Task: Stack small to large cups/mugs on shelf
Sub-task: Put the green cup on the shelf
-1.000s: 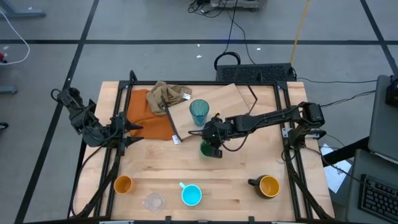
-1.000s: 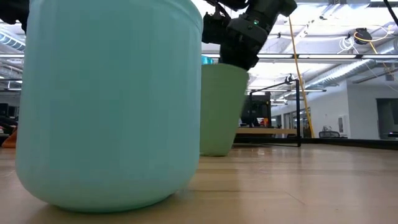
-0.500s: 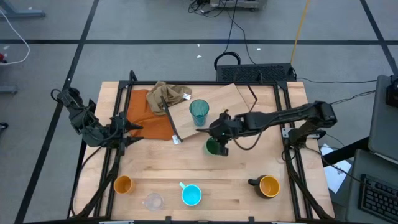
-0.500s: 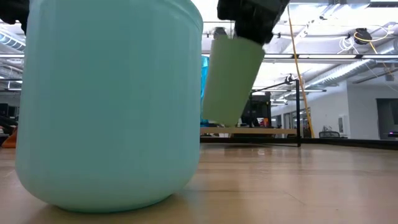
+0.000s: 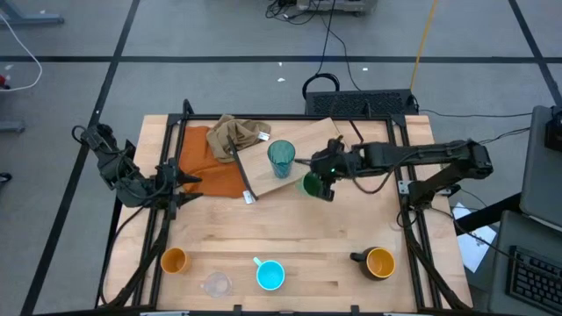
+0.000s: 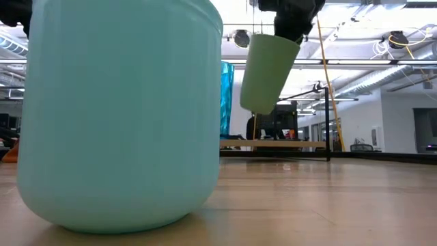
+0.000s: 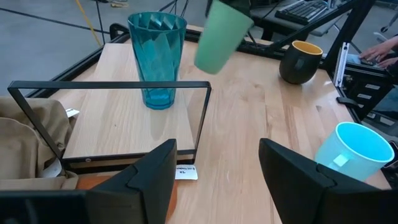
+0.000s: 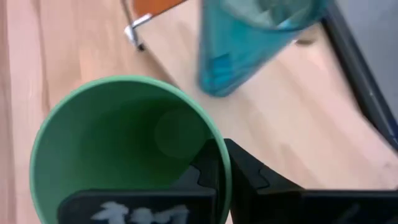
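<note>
Orange cloth point(image 5: 209, 167) on table point(image 5: 334, 237); tan rag point(image 5: 237, 134) bunched over it.

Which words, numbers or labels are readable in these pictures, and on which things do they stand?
No text can be read for certain.
White label at the shelf front edge: dark print, too small to read.
White marks on the right end effector, holding the green cup: blurred, unreadable.
Teal tumbler, light-blue mug, black mug: no print visible.
</note>
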